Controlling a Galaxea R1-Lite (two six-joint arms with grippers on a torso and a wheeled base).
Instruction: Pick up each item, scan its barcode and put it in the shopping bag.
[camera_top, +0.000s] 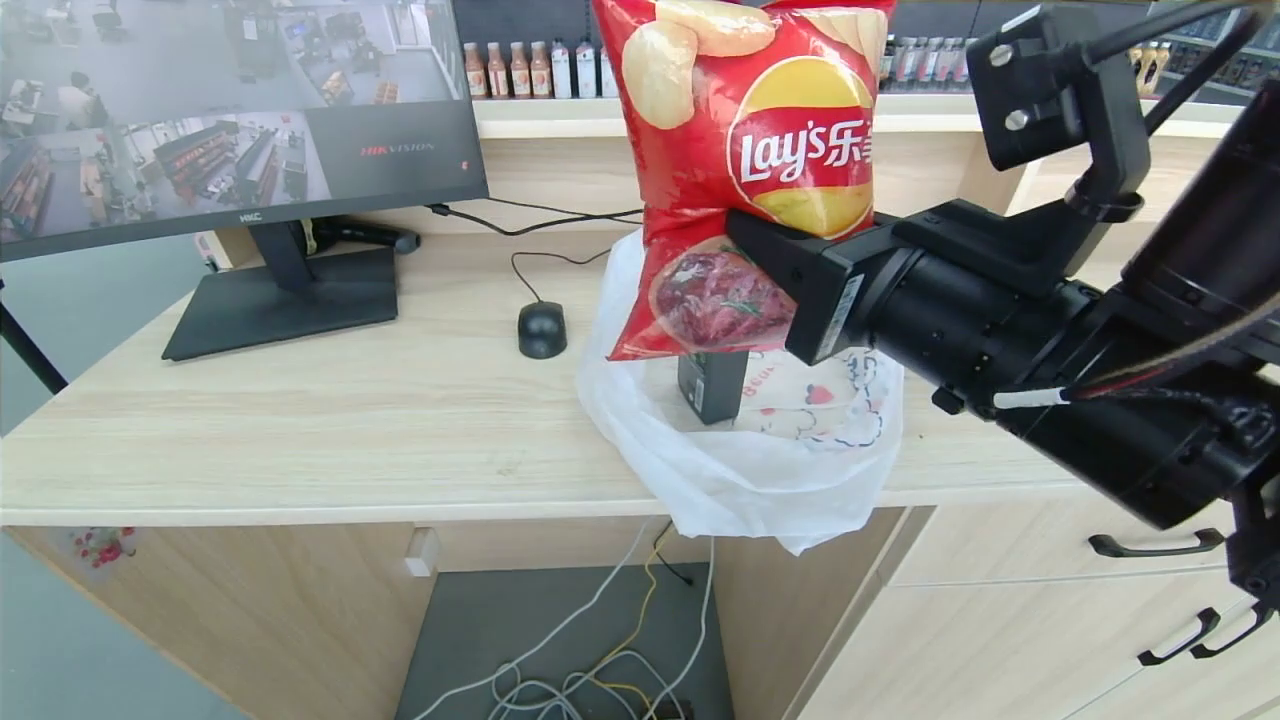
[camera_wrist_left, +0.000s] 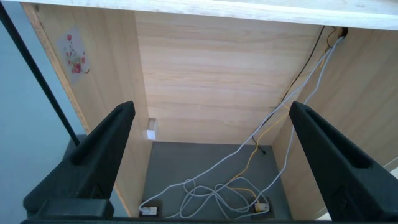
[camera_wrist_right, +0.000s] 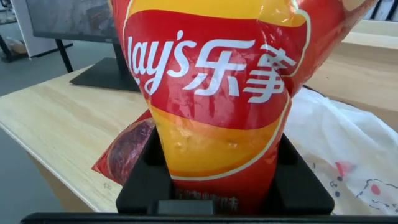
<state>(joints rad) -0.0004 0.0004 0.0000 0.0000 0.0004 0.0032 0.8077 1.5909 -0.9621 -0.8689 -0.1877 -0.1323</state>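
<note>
While the pale wooden surface (camera_top: 300, 430) carries a crumpled white plastic shopping bag (camera_top: 760, 470), the red foil crisp bag (camera_top: 740, 150) stands upright above it, its lower part clamped in the right pincer (camera_wrist_right: 221, 180). The left pincer (camera_wrist_left: 208, 162), spread open, faces the recess under the surface.

The chip bag (camera_top: 720, 120) hangs above the shopping bag (camera_top: 740, 480), which lies at the counter's (camera_top: 300, 430) front edge. The mouse (camera_top: 541, 329) sits just left of it, the monitor (camera_top: 200, 100) further left and back, and bottles (camera_top: 530, 70) stand behind.
</note>
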